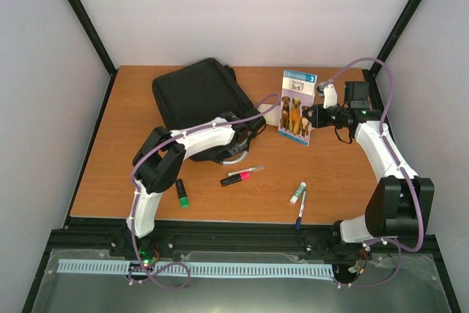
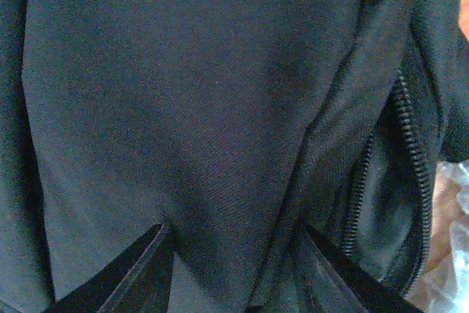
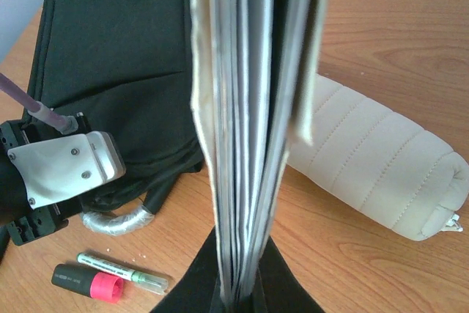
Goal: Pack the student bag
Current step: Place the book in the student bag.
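The student bag [image 1: 198, 97] lies flat at the back left of the table, black, with its silver loop handle [image 1: 234, 157] toward me. My left gripper [image 1: 248, 134] is down on the bag's near right corner. In the left wrist view its jaws [image 2: 238, 243] stand apart, pressed into the black fabric [image 2: 220, 108] next to an unzipped opening [image 2: 410, 152]. My right gripper [image 3: 242, 284] is shut on the right edge of a thin picture book [image 3: 249, 108], held upright right of the bag [image 3: 117, 56]. The book's cover with dogs [image 1: 297, 106] faces the top camera.
A white quilted pencil pouch [image 3: 374, 174] lies behind the book. Loose on the table are a black marker with a green cap [image 1: 182, 193], a pink-capped marker [image 1: 236, 179], a thin pen [image 1: 245, 171], a white and green marker [image 1: 297, 193] and a blue pen [image 1: 300, 214].
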`<state>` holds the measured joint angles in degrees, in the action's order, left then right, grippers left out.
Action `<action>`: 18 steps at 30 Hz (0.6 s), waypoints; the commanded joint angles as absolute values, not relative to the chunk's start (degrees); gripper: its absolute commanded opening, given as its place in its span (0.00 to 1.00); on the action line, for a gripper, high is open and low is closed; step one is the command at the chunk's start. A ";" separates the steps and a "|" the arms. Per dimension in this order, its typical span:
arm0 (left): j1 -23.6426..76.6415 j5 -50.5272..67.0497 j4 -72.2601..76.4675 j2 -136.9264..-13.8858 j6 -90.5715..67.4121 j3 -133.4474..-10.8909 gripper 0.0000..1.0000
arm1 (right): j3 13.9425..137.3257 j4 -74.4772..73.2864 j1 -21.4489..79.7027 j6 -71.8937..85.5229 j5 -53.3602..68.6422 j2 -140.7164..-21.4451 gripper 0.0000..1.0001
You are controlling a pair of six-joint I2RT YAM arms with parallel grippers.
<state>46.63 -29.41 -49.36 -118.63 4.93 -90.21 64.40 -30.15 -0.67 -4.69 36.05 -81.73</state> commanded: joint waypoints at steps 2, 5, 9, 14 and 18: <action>46.82 -31.62 -48.52 -118.82 4.68 -93.14 0.32 | 64.32 -28.03 -0.53 -5.10 37.36 -80.42 0.03; 46.85 -33.02 -48.97 -117.31 3.87 -93.64 0.18 | 64.13 -27.70 -0.53 -4.58 37.00 -79.96 0.03; 46.79 -34.22 -49.07 -113.33 3.11 -93.47 0.01 | 63.78 -27.12 -0.53 -2.27 38.05 -78.88 0.03; 46.85 -37.36 -49.36 -108.64 2.99 -93.51 0.01 | 65.25 -29.32 -0.48 1.52 43.65 -78.69 0.03; 46.77 -38.69 -46.61 -104.26 2.98 -91.05 0.01 | 66.76 -33.33 -0.23 3.29 49.24 -78.59 0.03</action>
<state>46.65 -34.96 -49.67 -110.02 3.68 -91.11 64.14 -30.87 -0.64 0.23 41.45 -80.16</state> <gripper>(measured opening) 0.025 0.033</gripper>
